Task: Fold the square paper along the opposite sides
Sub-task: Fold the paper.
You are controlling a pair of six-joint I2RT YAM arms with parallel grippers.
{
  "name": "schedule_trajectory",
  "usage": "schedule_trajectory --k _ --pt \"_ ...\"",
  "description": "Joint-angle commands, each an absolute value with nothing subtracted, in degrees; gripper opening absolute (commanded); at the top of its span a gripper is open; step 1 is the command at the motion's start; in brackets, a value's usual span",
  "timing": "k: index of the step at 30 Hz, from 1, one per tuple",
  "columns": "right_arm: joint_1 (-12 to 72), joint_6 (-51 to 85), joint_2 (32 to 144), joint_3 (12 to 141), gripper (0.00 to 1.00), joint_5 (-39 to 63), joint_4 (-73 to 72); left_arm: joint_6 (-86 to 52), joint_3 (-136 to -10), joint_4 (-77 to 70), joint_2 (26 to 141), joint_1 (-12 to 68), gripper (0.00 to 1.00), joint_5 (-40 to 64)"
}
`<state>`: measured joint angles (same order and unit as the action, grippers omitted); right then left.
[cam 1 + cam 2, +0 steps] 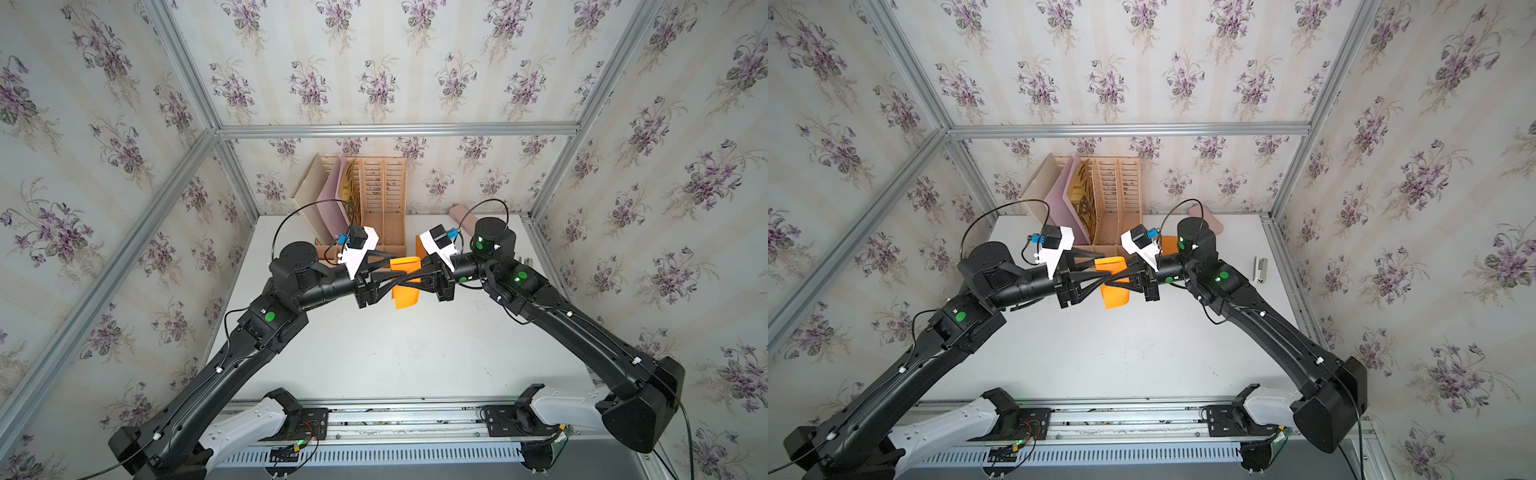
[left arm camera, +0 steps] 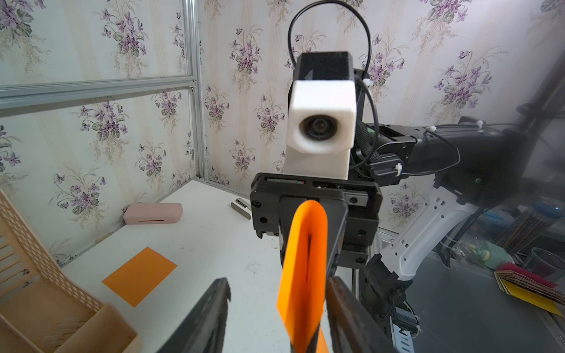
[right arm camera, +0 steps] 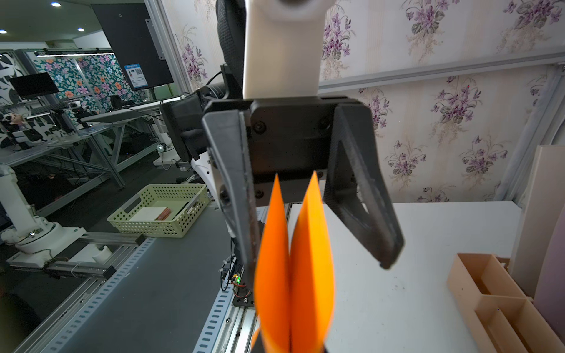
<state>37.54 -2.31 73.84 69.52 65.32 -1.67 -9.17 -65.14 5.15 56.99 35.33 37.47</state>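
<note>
The square paper [image 1: 405, 298] is orange and hangs in the air between the two arms in both top views [image 1: 1116, 298], bent over on itself into a loose loop. My right gripper [image 1: 415, 277] is shut on it; in the right wrist view its two layers [image 3: 310, 269] bulge apart from the pinch, which hides my own fingertips. My left gripper [image 2: 278, 311] stands open around the paper [image 2: 302, 269] from the opposite side. The sheet lies close to one finger [image 2: 345, 314], with a wide gap to the other finger [image 2: 211, 314].
A second orange sheet [image 2: 139, 276] lies flat on the white table [image 1: 395, 357]. A beige file organizer [image 1: 382, 199] with folders stands at the back. A pink case [image 2: 153, 213] and a small stapler [image 1: 1261, 269] lie at the back right.
</note>
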Motion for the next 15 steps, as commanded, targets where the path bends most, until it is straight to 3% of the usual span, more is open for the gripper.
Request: schedule_trajectory --k 1,4,15 --pt "37.62 -0.88 73.57 69.17 0.0 67.28 -5.03 -10.34 -64.5 0.02 56.76 35.33 0.45 38.56" --pt "37.59 -0.49 73.74 69.09 0.0 67.58 -5.31 -11.02 -63.76 -1.5 56.36 35.33 0.38 38.77" --pt "37.62 0.35 73.82 68.88 0.0 67.65 -6.13 -11.67 -63.24 -2.81 56.55 35.33 0.29 39.56"
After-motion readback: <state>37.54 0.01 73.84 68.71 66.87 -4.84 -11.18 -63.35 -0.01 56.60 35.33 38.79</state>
